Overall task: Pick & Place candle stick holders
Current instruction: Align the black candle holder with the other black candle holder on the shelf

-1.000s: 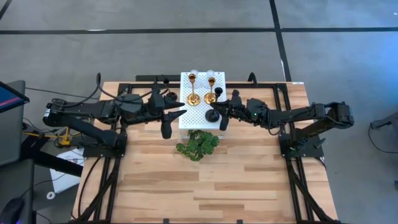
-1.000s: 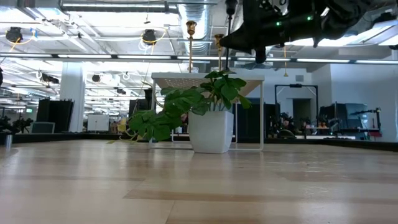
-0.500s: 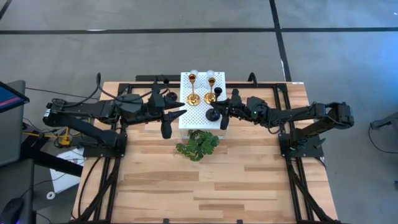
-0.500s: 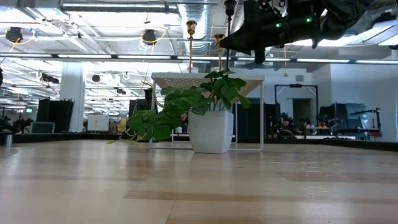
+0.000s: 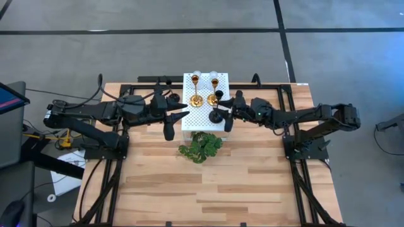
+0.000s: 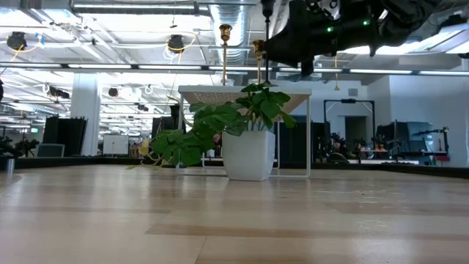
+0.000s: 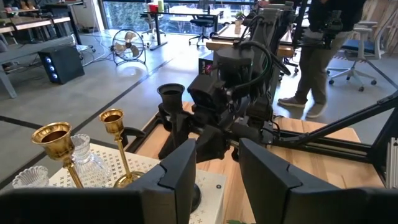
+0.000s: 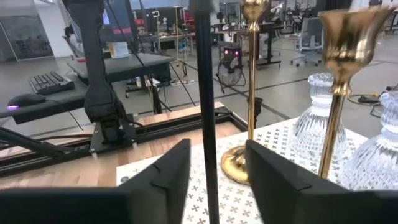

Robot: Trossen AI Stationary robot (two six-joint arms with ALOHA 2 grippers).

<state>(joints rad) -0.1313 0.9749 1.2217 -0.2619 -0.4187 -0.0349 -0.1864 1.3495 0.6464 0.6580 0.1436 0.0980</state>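
On wooden table [image 5: 240, 183] — white stand [image 5: 196, 120]

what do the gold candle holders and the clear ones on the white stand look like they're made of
Tall gold candle stick holders: probably polished metal or brass plating, given the bright mirror-like shine. Short clear candle stick holders: likely cut or pressed glass, transparent with faceted patterns; clear plastic can't be excluded.

I am finding no text, label, brand, number or sign that I can read in any of my views. The only printed pattern I am seeing is the grid of small dark cross marks covering the white square perforated stand [image 8: 261, 180] under the holders, and those are marks, not letters.
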